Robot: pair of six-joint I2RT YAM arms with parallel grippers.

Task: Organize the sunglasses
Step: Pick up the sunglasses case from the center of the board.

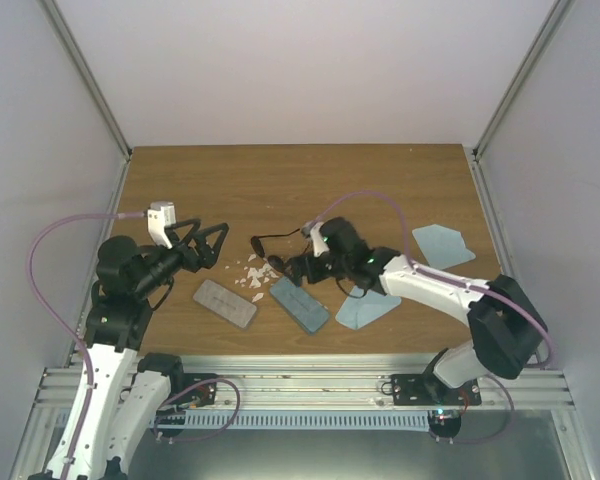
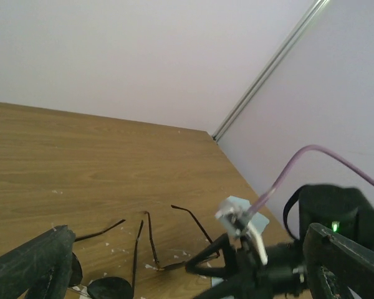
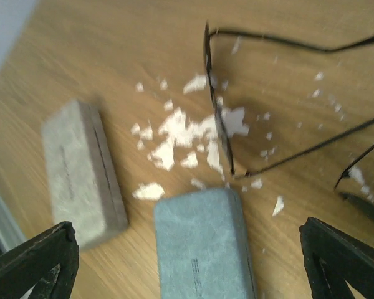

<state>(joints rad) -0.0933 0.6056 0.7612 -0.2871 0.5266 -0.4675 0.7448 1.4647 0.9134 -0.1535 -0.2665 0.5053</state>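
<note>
Two sunglasses [image 2: 109,288], two cases [image 1: 225,303] and two cloths [image 1: 442,245] are seen on the table [image 1: 280,180]; left gripper [image 1: 212,245] and right gripper [image 1: 284,268] are spread wide, empty.

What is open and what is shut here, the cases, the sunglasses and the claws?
Grey case: shut, lying flat.
Blue-grey case: shut, lying flat.
Pale-lens sunglasses: arms unfolded, outside the cases.
Dark-lens sunglasses: arms unfolded, outside the cases.
Left claw: open, empty.
Right claw: open, empty.
</note>
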